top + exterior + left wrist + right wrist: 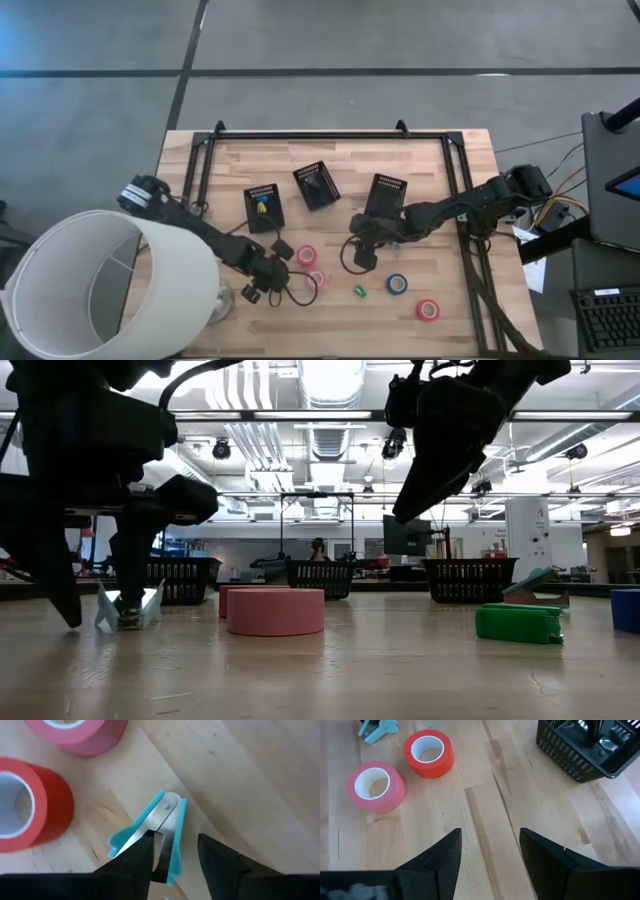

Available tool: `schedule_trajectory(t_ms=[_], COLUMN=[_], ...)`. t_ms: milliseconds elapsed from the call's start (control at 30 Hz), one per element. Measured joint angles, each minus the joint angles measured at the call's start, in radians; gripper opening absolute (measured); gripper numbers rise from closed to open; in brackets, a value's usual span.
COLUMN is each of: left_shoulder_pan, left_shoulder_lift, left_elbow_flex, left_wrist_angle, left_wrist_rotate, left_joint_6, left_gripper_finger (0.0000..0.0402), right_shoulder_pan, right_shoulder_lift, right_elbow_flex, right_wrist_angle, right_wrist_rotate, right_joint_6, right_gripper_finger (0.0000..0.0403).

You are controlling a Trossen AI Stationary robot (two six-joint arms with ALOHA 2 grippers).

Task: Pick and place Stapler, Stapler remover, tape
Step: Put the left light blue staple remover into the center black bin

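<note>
A teal staple remover (155, 827) lies flat on the wood, also visible in the low view (128, 610). My left gripper (175, 845) is open and low over it (268, 285), one finger above its arms and the other off to one side. Nearby rest a pink tape roll (307, 255), a second pink-red roll (317, 280), a blue roll (397, 284) and a red roll (428, 309). A small green stapler (359, 291) lies between them (520, 623). My right gripper (490, 837) hangs open above bare wood (360, 252), clear of everything. My left gripper comes at the staple remover from above, pointing down. One finger (142, 847) overlaps the remover's handle (131, 832), and the other finger stands apart from it. I cannot tell whether that finger touches. The remover lies on the table.
Three black mesh bins (264, 208), (316, 186), (386, 197) stand in a row toward the far side. A large white lampshade (90, 290) covers the near left corner beside my left arm. A black frame (330, 133) runs along the far edge.
</note>
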Motion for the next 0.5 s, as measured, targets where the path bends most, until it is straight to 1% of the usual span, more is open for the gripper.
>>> schedule_trajectory(t_ms=[133,300,433,500], left_shoulder_pan=[0.001,0.002,0.004,0.009], left_shoulder_lift=[0.007,-0.002,-0.011,-0.023], left_elbow_flex=[0.001,0.003,0.037,0.063], left_wrist_angle=[0.015,0.016,0.018,0.024], left_wrist_rotate=[-0.03,-0.12,-0.161,-0.203], left_joint_6=[0.04,0.048,0.044,0.055], left_gripper_finger=[0.0104,0.004,0.0038,0.0038], right_shoulder_pan=[0.0,0.0,0.0,-0.001], right_shoulder_lift=[0.0,0.0,0.001,0.001], right_elbow_flex=[0.0,0.0,0.0,0.0], right_wrist_angle=[0.007,0.019,0.027,0.029], right_wrist_rotate=[0.0,0.0,0.0,0.001], right_joint_6=[0.0,0.0,0.0,0.0], right_gripper_finger=[0.0194,0.0194,0.0194,0.0194])
